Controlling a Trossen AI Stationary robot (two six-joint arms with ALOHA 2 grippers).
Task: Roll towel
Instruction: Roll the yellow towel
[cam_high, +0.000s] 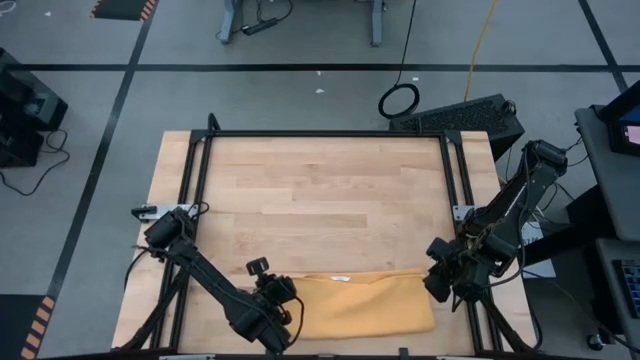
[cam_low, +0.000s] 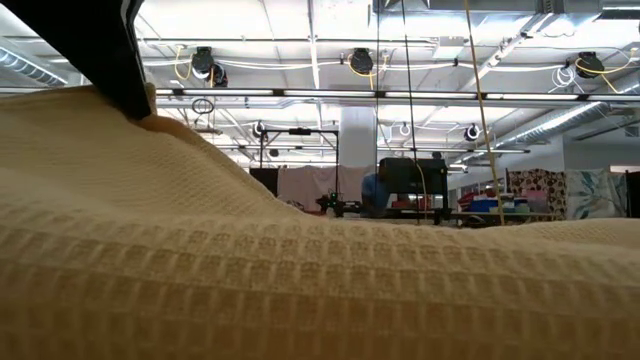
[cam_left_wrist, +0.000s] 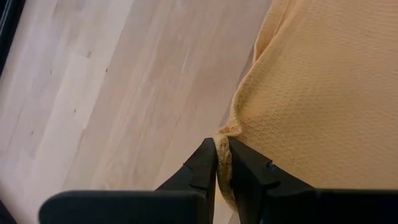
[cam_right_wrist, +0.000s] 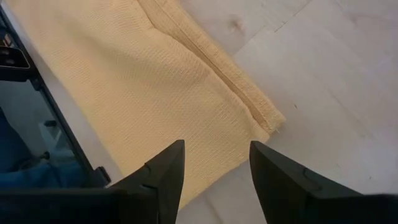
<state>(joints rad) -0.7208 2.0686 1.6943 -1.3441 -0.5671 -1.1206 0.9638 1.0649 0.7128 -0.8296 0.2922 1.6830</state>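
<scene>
Towel (cam_high: 365, 305) lies folded flat at bottom centre of the table (cam_high: 320, 200) in the high view. My left tool (cam_left_wrist: 222, 163) is pinched narrow on its left edge. My right tool (cam_right_wrist: 216, 163) hangs wide over the right end, holding nothing.

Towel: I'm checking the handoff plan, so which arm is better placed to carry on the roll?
Probably the left. The left claw is shut on the towel at its edge, so it can pull at once. The right claw hangs open above the towel's other end, holding nothing.
</scene>
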